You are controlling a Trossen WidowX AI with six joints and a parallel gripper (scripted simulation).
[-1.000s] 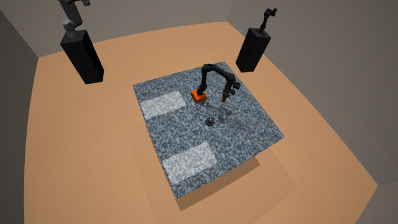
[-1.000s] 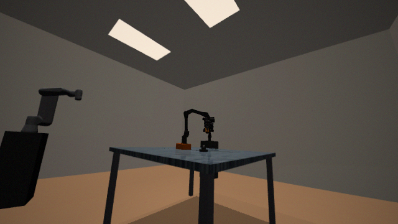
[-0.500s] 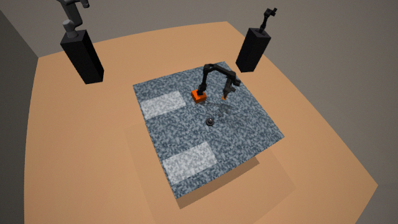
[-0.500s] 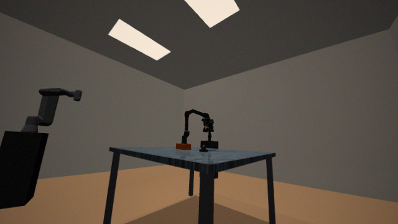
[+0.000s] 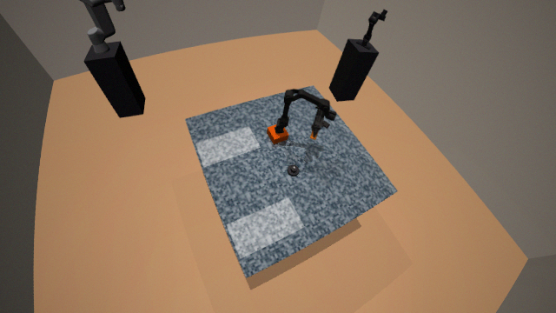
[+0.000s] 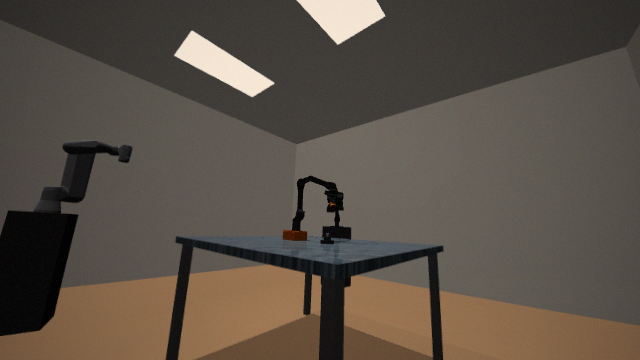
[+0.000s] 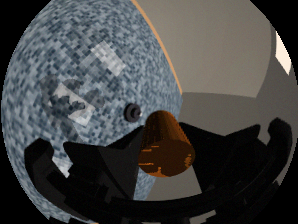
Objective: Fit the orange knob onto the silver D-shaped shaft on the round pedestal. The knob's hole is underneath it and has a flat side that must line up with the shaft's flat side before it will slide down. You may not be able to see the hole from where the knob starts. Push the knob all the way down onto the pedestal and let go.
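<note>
The orange knob is held up in the air above the table, its hole not visible. My gripper is shut on the knob, with one black finger on each side of it in the wrist view. The dark round pedestal stands on the table, apart from the knob. Its small silver shaft points up; the shaft's flat side is too small to make out.
The arm's orange base block stands on the speckled blue-grey table. Two pale rectangles show on the table top. Black stands with other arms are beyond the table.
</note>
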